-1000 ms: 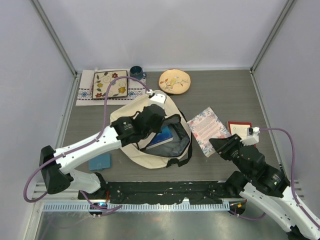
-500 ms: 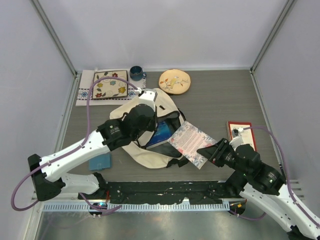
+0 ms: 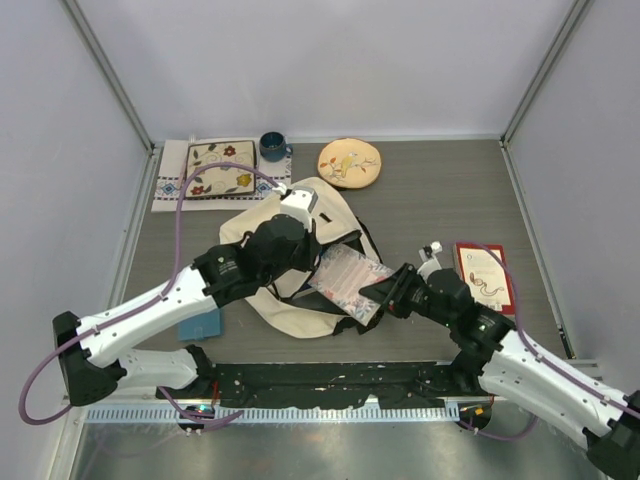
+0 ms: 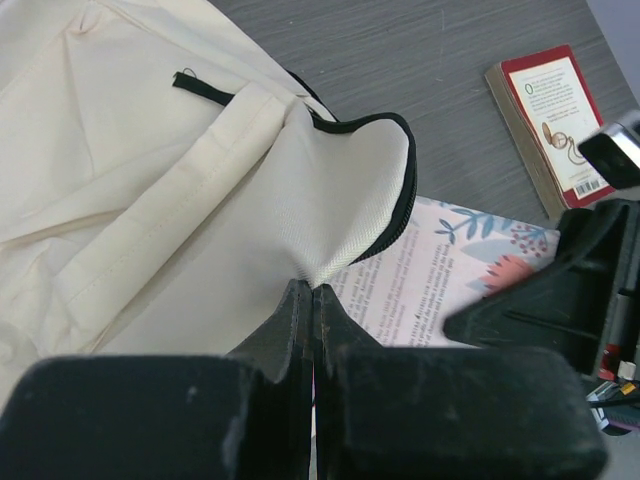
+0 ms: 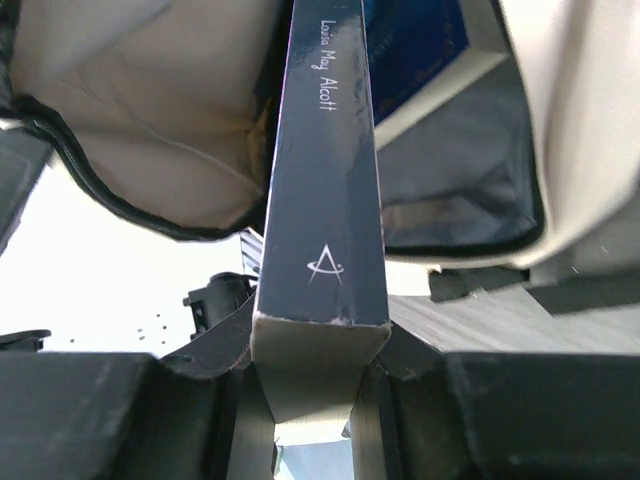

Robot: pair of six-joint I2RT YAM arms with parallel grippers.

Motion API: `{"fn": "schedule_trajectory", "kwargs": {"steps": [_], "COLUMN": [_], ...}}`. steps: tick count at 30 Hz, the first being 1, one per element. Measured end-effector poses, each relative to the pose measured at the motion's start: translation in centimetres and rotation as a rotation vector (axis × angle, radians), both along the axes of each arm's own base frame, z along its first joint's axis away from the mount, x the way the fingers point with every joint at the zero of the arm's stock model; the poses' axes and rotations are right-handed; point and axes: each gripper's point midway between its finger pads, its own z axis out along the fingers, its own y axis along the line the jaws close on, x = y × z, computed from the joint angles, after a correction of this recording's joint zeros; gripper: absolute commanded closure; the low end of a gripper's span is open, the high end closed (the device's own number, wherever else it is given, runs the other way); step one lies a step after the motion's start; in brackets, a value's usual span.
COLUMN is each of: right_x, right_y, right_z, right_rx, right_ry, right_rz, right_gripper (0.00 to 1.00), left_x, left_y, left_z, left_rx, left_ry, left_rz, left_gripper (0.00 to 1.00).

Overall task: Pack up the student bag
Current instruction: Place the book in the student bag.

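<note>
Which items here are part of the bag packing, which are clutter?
In play: student bag, floral book in right gripper, blue book inside, left gripper pinching the rim; red book probably.
Clutter: round plate, blue mug, floral tray, teal pad.

This is a robotics lab test cell, not a lived-in room. Plain pale wall panels (image 3: 330, 60) set in metal frame posts (image 3: 108, 72) box in a grey table (image 3: 440, 190). A white left arm (image 3: 160, 300) trailing a purple cable (image 3: 179, 220) and a white right arm (image 3: 540, 365) are bolted to a black rail (image 3: 330, 378) well behind both sets of jaws. Household props lie about. A square floral tray (image 3: 218, 167), a blue mug (image 3: 272, 146) and a round plate (image 3: 349, 162) line the far edge, beyond the left gripper (image 4: 312, 300)'s jaws. A red book (image 3: 487, 275) lies off to the right of the right gripper (image 3: 385, 298)'s jaws.
</note>
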Motion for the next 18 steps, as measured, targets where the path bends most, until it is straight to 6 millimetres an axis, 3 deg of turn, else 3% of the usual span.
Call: {"fn": "schedule_trajectory", "kwargs": {"steps": [10,18], "right_x": [3.5,5.4], "right_y": [4.1,4.8], "right_z": [0.3,-2.7], "right_rx": [0.095,0.06], "right_ry": [-0.011,0.008], "right_rz": [0.006,-0.11], "right_gripper": [0.99,0.97], "left_x": [-1.1,-1.2], "left_y": [0.1,-0.2], "left_z": [0.3,0.4], "left_rx": [-0.044,-0.067], "left_ry": [-0.003,0.003], "left_rz": [-0.038,-0.043], "left_gripper": [1.0,1.0]}}
